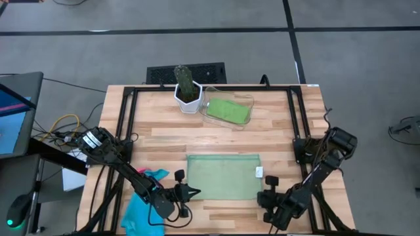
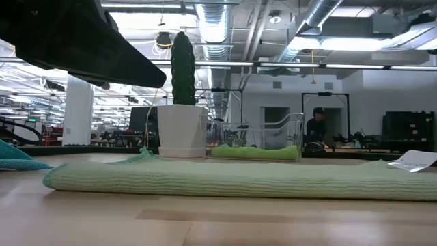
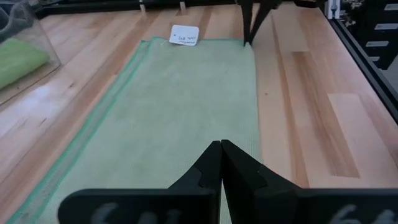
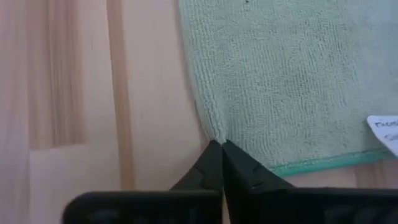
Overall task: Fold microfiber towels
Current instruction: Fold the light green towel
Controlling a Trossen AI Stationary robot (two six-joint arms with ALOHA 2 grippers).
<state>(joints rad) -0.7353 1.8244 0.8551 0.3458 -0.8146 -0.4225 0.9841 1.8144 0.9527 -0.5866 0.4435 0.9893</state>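
Note:
A light green towel [image 1: 223, 176] lies folded flat on the table's near middle, with a white tag [image 1: 259, 172] at its right edge. It also shows in the low view [image 2: 239, 179]. My left gripper [image 1: 195, 192] is shut, its tips over the towel's near-left corner [image 3: 186, 124]. My right gripper [image 1: 264, 196] is shut at the towel's near-right corner. A second light green towel [image 1: 228, 110] lies in the clear tray [image 1: 246, 99]. A turquoise towel [image 1: 139, 211] and a pink one [image 1: 157, 172] lie at the near left. My left gripper's shut fingertips [image 3: 221, 149] point low across the towel near its near edge; they neither touch nor hold the cloth. My right gripper pinches the towel's near edge [image 4: 213, 132] close to the right corner, slanting down from the near right. The edge puckers at the tips. The towel lies on the table.
A white pot with a cactus [image 1: 188, 92] stands at the far middle beside the tray. A black frame [image 1: 125, 111] runs along the table's left, right and far sides. Bare wood [image 1: 164, 141] lies between the towel and the pot.

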